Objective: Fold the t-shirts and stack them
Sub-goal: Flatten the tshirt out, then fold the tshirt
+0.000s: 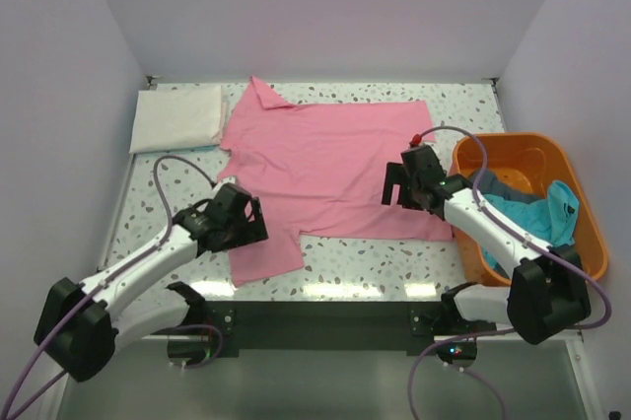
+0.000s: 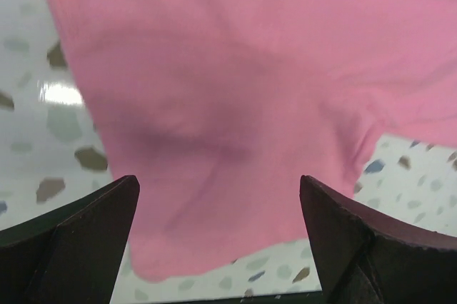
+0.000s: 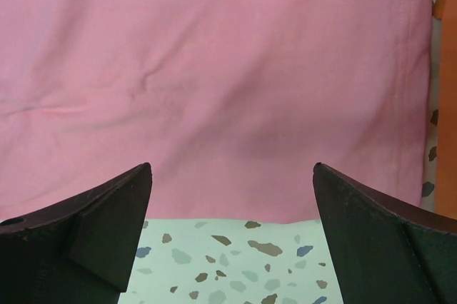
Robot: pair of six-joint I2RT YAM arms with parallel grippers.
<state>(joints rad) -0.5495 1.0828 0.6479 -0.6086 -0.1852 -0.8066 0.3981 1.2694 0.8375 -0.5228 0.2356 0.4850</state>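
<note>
Since the pink t-shirt (image 1: 325, 159) lies spread flat on the table (image 1: 375, 262) for folding, left gripper (image 1: 251, 225) hangs unclenched and empty over its near sleeve, right gripper (image 1: 394, 186) likewise over the near hem corner, probably lining up grasps.

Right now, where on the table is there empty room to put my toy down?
Bare table runs along the near edge, in front of the pink shirt. A smaller patch lies behind the orange basket, far right. The pink shirt fills the middle; the white shirt takes the far left corner.
</note>
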